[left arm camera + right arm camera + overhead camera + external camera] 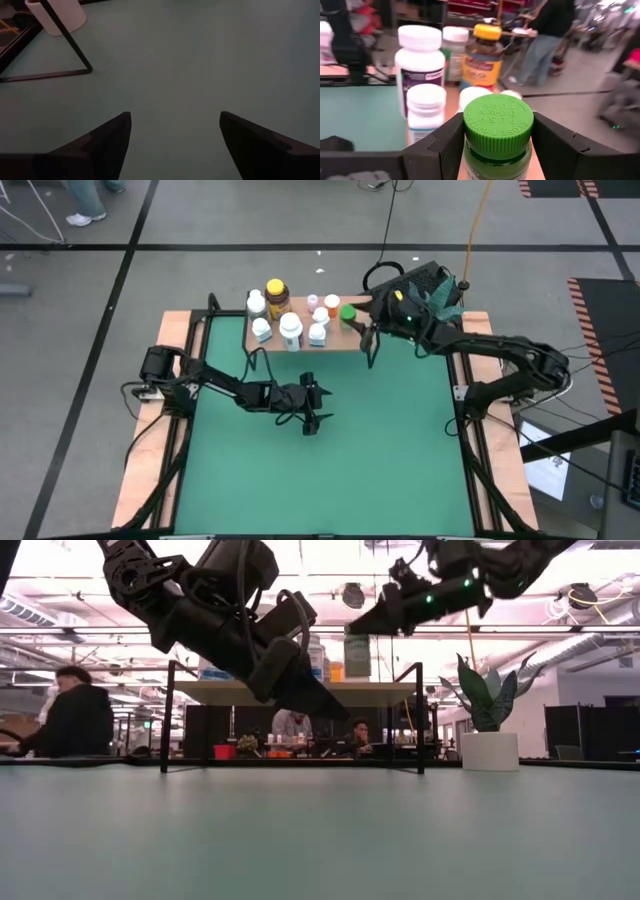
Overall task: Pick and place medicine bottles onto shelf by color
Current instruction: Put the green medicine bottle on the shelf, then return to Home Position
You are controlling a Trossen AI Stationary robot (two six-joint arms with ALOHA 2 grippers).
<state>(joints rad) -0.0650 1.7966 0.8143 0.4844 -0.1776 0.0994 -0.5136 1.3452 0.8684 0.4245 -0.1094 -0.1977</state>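
The right gripper [497,145] straddles the upright green bottle [498,135] at the shelf's [345,340] 3 o'clock end, fingers flanking it; whether they clamp it I cannot tell. The left gripper [312,417], spread and empty, hovers over the tabletop [390,450], farther away.

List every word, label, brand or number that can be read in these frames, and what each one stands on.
"PUSH DOWN TURN", "CLOSE": embossed on the green lid of the green bottle between the right hand's fingers.
Amber bottle label: too blurred to read.
White bottles: labels too blurred.
Nothing else is readable.
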